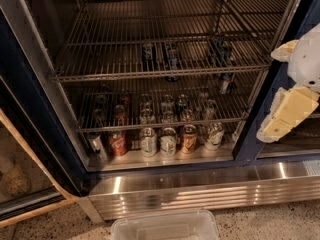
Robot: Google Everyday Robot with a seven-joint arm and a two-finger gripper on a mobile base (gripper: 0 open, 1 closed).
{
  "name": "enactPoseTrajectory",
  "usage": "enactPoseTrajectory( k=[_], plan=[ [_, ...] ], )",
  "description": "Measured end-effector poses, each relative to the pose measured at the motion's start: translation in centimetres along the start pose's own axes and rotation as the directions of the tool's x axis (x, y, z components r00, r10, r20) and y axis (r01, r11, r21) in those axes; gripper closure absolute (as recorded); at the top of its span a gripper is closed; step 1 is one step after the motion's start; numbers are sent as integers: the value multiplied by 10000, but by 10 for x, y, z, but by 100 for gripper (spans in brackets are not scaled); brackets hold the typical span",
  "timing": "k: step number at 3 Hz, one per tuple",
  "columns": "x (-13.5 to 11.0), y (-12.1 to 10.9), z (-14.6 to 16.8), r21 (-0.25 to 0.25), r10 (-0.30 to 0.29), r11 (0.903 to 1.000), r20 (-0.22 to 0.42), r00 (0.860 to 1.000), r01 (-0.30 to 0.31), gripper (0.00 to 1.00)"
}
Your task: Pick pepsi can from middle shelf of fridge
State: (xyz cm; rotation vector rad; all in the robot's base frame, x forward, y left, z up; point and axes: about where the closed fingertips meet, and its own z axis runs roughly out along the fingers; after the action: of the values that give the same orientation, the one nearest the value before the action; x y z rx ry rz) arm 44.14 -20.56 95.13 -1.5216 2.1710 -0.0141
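Gripper (286, 116): cream, right edge of frame, outside the fridge (35, 119), well apart from the cans; open
Pepsi can (172, 59): upright, upper centre, on the middle shelf (100, 76), similar cans beside it. Probably light, rigid, thin-walled and slippery if cold; best taken mid-body, across the sides
Below: red can (118, 144), clear tub (165, 226)
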Motion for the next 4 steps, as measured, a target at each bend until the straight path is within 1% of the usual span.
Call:
enactPoseTrajectory(
  k=[1,2,3,4],
  plan=[
    [0,0,0,-3,-4,10000,-11,10000,4,0],
    [-8,2,11,168,398,9990,529,9978,-407,0],
    [-27,18,38,140,1571,9866,1851,9701,-1625,0],
    [-53,15,62,143,2269,9697,3187,9203,-2440,0]
  ],
)
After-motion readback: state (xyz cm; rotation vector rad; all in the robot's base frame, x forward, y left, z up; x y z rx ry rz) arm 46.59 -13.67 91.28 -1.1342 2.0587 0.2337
